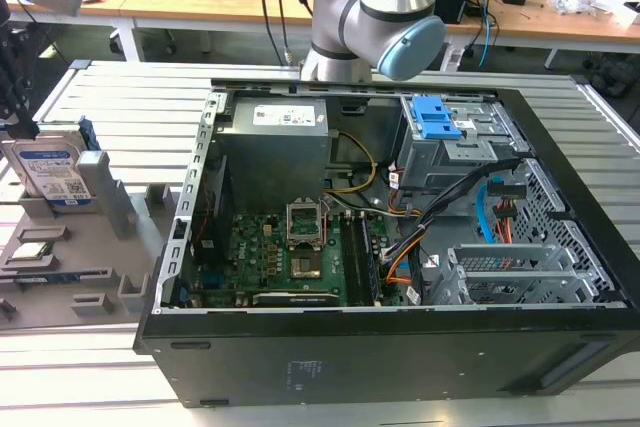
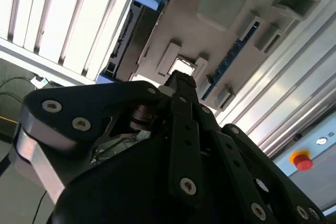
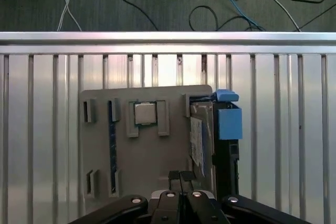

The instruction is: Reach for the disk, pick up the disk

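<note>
First wrist view: gripper [image 3: 180, 174] pressed together, empty, near disk [image 3: 197, 142]; disk stands on edge in grey holder [image 3: 147, 161], exterior view's left.

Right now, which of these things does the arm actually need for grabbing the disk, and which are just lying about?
Needed: the disk, upright in the grey holder; the gripper, shut and empty, over that holder.
Lying about: open computer case; processor chip; red button.
</note>
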`<action>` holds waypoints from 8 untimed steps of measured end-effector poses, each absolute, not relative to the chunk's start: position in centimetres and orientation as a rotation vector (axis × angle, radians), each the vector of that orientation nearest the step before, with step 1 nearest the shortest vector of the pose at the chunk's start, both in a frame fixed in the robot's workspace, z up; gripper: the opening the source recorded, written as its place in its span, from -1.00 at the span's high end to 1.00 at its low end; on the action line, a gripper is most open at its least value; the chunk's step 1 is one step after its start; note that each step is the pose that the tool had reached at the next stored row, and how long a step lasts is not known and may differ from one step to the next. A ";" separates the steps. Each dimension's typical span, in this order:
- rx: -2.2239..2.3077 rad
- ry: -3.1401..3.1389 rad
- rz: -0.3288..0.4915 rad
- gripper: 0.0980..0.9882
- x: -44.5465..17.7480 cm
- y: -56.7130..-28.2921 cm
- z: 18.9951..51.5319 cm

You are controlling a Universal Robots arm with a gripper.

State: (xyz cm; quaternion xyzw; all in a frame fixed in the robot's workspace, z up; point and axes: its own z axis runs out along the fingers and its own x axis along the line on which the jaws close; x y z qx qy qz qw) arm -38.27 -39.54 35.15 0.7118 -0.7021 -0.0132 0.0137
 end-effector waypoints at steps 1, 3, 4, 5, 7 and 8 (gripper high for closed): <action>2.233 -2.170 -0.041 0.98 -38.3 -39.5 35.2; 2.256 -2.146 -0.040 0.98 -38.3 -39.5 35.2; 2.265 -2.136 -0.040 0.98 -38.3 -39.5 35.2; 2.276 -2.124 -0.040 0.98 -38.3 -39.5 35.2; 2.311 -2.085 -0.039 0.98 -38.3 -39.5 35.2; 2.333 -2.060 -0.039 0.98 -38.3 -39.5 35.2</action>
